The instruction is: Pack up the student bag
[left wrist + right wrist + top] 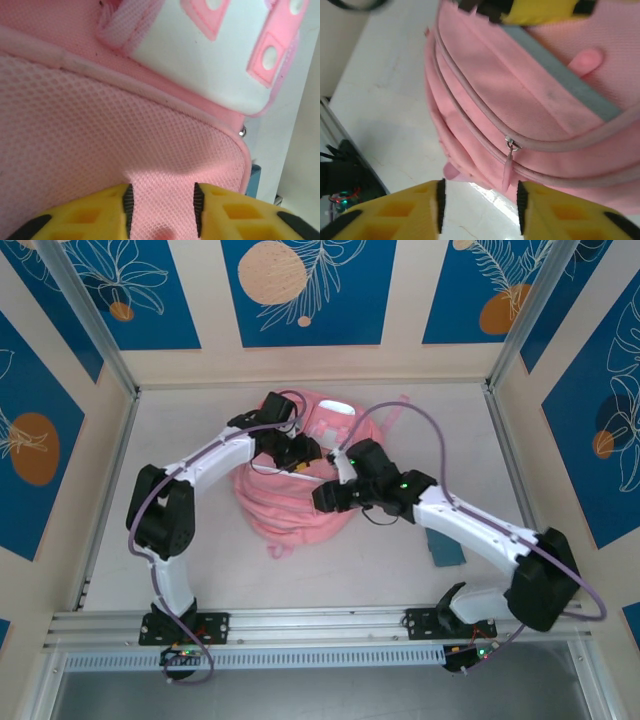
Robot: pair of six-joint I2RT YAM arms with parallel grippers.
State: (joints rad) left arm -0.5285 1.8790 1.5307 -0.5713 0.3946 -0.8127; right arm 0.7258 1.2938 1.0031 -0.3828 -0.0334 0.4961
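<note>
Pink fabric lies heaped in the middle of the counter [200,430]: the student bag [290,508] is slumped there, its white patch [336,410] toward the far wall. The left tool [297,453] sits over the bag's upper part. In its wrist view the yellow fingers [220,215] stand partly apart, hard up against pink mesh, and I cannot tell whether any fabric is pinched between them. The right tool [328,497] hovers at the bag's right side, fingers partly apart and holding nothing. A zipper pull [508,162] hangs from the bag's zipper line just above that gap. A blue-grey flat object [443,546] lies on the counter beside the right arm, apart from the bag.
</note>
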